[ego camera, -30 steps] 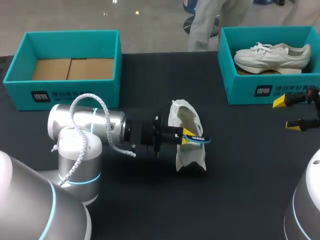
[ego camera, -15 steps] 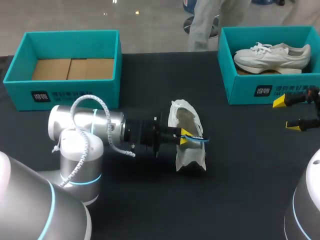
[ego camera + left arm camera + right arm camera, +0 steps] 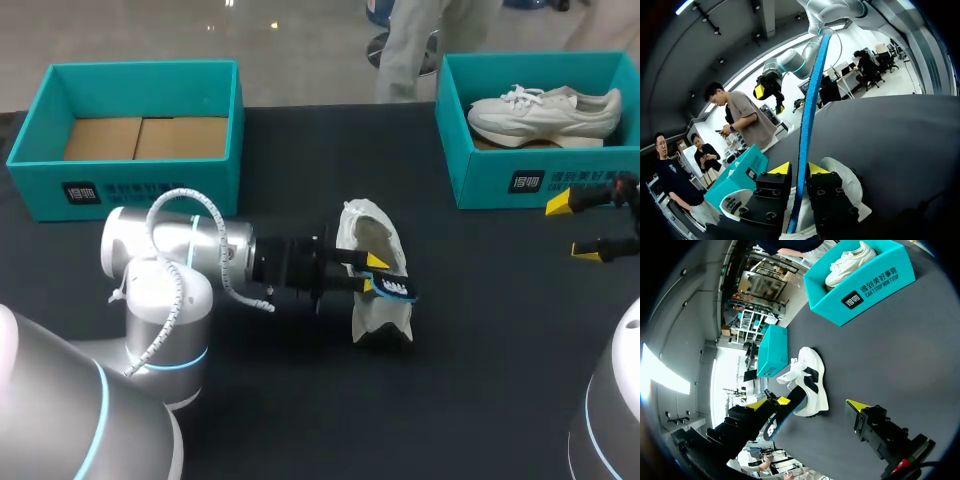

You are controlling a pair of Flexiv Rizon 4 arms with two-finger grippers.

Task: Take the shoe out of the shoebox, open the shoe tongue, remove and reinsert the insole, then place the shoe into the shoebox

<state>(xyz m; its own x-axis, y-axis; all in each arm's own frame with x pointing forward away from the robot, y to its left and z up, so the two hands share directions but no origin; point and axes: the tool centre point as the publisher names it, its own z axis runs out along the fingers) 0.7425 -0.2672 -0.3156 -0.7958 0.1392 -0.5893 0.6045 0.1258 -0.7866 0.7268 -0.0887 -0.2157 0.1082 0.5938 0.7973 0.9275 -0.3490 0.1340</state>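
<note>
White shoe (image 3: 372, 305) upright on its sole at the middle of the dark surface (image 3: 300, 400). Directly over the shoe, left fingers (image 3: 781, 168) opening, slightly apart around a dark insole (image 3: 809, 110) with a bright blue rim, on edge; lower end down by the shoe's opening, contact not clear. White print on the insole's face, too small to read. Well off to the shoe's right, right fingers (image 3: 560, 205) spread wide apart. Behind and left of the shoe, an open teal shoebox (image 3: 130, 185) showing its cardboard floor. Behind and right of the shoe, a second shoebox (image 3: 480, 185) with another white sneaker (image 3: 545, 110) inside. Dark label with white lettering on each box front.
</note>
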